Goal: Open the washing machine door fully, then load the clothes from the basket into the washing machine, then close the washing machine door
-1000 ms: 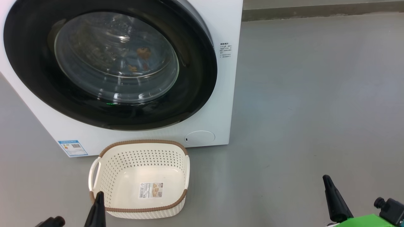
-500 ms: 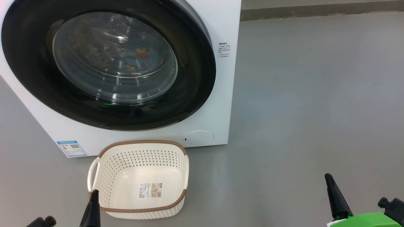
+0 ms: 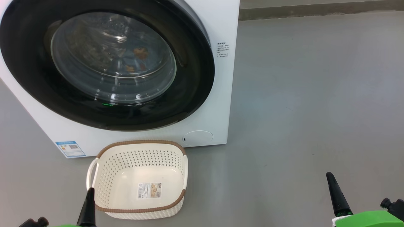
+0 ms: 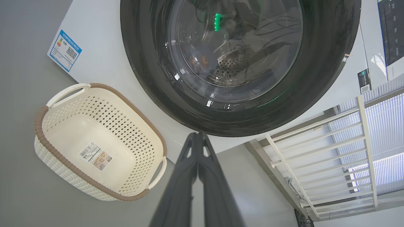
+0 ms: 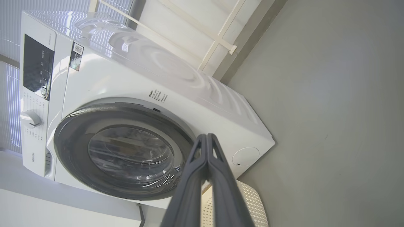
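Grey floor (image 3: 300, 94); left pincer (image 3: 90, 194) farther left

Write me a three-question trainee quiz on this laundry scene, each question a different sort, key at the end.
1. True or false: the cream-white perforated plastic basket is empty apart from the paper label on its bottom.
2. Where are the light blue cartoon-print clothes? A piled in the basket; B behind the glass of the round black-rimmed washing machine door; C draped over the basket's handles.
3. Fill in: the left gripper and right gripper, dark-fingered, are both ____ and hold nothing.
Key: 1 true; 2 B; 3 shut.
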